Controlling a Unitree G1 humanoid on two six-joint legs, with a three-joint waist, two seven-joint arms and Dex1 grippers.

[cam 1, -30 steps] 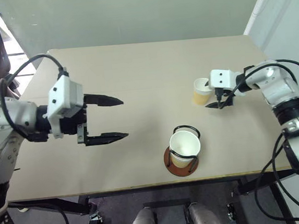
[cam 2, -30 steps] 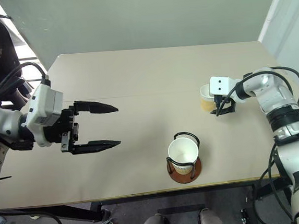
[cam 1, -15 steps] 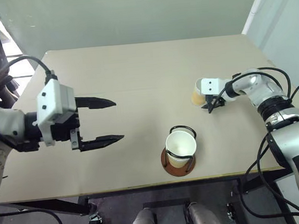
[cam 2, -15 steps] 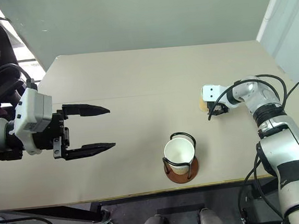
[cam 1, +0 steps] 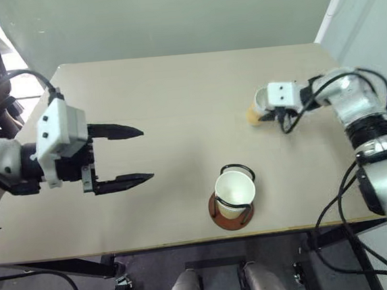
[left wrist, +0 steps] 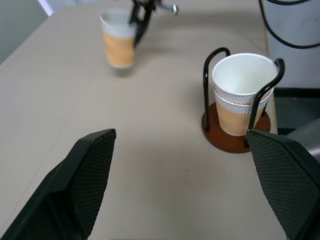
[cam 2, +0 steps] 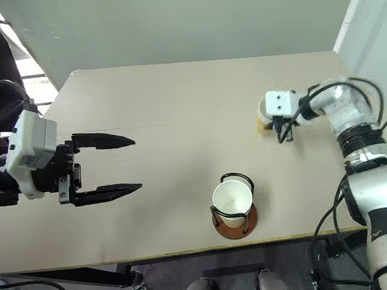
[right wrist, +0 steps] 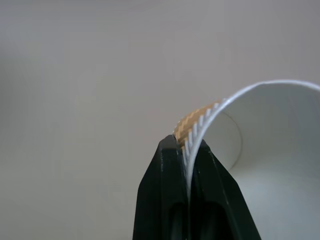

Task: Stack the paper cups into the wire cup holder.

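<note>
Right claw (right wrist: 189, 150) clamped on the rim of a paper cup (cam 1: 260, 105), one finger inside, one outside, at the far right of the surface (cam 1: 176, 106); left claw (cam 1: 130, 156) spread wide, well apart; two nested cups (cam 1: 234, 191) sit in the wire cup holder (cam 1: 232, 211) near the front edge.

Right claw (cam 1: 277, 115) pinching paper cup (cam 1: 258, 106), left claw (cam 1: 128, 155) spread wide
</note>
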